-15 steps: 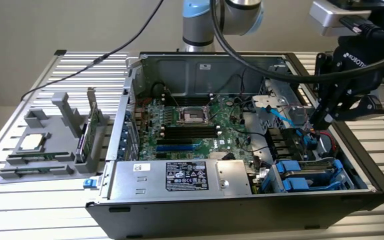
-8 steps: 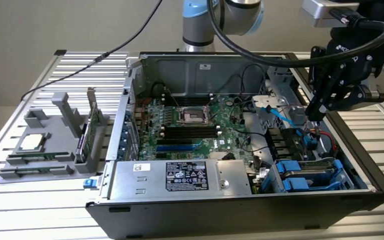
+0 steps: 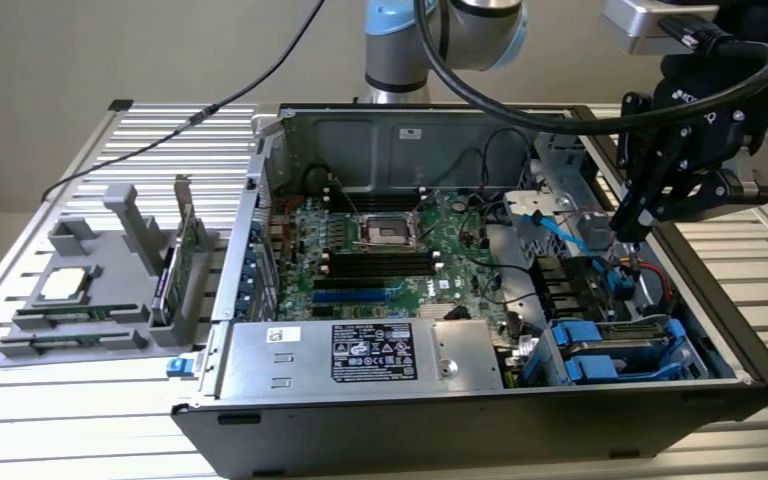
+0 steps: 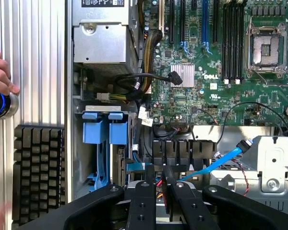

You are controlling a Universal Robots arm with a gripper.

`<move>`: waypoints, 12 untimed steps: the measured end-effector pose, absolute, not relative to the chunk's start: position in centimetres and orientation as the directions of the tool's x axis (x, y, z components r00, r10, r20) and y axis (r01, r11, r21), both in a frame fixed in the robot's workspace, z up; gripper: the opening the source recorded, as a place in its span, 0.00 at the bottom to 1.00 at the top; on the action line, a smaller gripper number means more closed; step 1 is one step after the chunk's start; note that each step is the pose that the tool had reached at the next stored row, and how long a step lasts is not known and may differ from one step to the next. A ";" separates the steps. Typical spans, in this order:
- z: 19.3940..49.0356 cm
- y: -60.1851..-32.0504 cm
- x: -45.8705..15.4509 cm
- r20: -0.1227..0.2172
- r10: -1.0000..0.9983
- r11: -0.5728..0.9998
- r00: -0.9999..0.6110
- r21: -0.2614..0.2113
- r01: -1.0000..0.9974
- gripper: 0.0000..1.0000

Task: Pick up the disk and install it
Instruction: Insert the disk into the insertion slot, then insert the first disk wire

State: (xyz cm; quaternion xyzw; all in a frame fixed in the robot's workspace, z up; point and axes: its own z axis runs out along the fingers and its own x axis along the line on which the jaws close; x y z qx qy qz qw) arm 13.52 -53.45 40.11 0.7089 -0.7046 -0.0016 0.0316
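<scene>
- Gripper (image 4: pixel 161 173) hung with fingers slightly apart, holding nothing.
- Disk (image 3: pixel 618 348) sat inside the case (image 3: pixel 424 435), lower right of the exterior view.
- We figured stiff, heavyish, shock-shy: grab the blue carrier (image 3: pixel 578 360) by its sides.

In the computer case (image 3: pixel 464 432), the motherboard (image 3: pixel 384 250) fills the middle, the power supply (image 3: pixel 357 355) lines the near wall, the disk (image 3: pixel 620 348) sits in the near corner on the exterior view's right, and a parts stand (image 3: pixel 104 290) lies outside on the exterior view's left.

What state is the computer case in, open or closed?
Open. The computer case lies on its side with no panel over it, so the motherboard inside is in plain sight from above.
</scene>
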 end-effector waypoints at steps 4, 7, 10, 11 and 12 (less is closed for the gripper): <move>40.1 -53.5 13.5 0.042 -0.999 -0.005 0.007 0.047 -0.999 0.20; 40.1 -53.5 13.5 0.042 -0.999 -0.005 0.007 0.047 -0.999 0.20; 40.1 -53.5 13.5 0.042 -0.999 -0.005 0.007 0.047 -0.999 0.20; 40.1 -53.5 13.5 0.042 -0.999 -0.005 0.007 0.047 -0.999 0.20; 40.1 -53.5 13.5 0.042 -0.999 -0.005 0.007 0.047 -0.999 0.20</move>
